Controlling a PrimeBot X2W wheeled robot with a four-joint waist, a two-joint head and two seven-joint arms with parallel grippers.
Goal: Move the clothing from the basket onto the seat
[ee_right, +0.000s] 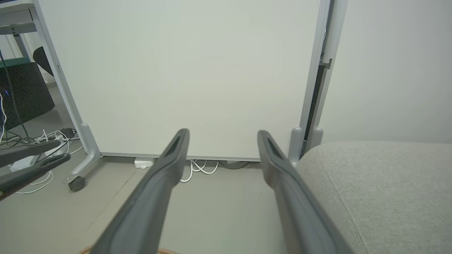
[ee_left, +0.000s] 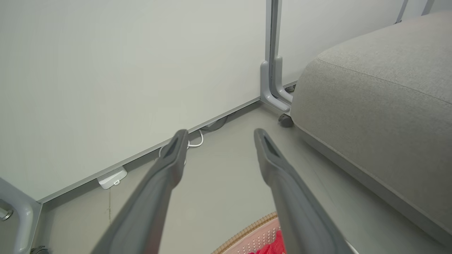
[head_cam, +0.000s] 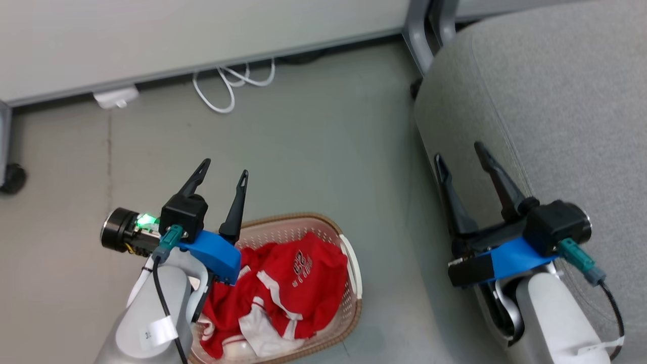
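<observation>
Both claws are empty with fingers spread wide. The left claw (head_cam: pixel 225 167) hovers over the left rim of the laundry basket (head_cam: pixel 354 263), but its fingers point out across the floor (head_cam: pixel 313 141), not down into the load. The right claw (head_cam: pixel 457 150) hangs at the front edge of the sofa cushion (head_cam: pixel 556 101); I can't tell if it touches.

The red jerseys (head_cam: pixel 283 283) are heaped in the basket and none are on the cushion, so I read this step as the first grab.

- Pitch the left wrist down first.
- Aim for the high fold mid-heap, away from the perforated wall where a fingertip could snag.
- Bite deep into several layers.
- Lift straight up until the hems clear the rim, since the light basket will likely drag along.
- Swing over and release well in from the cushion's rounded edge.
- The right claw sits in the drop path, so move it aside or use it to pin the basket.
</observation>
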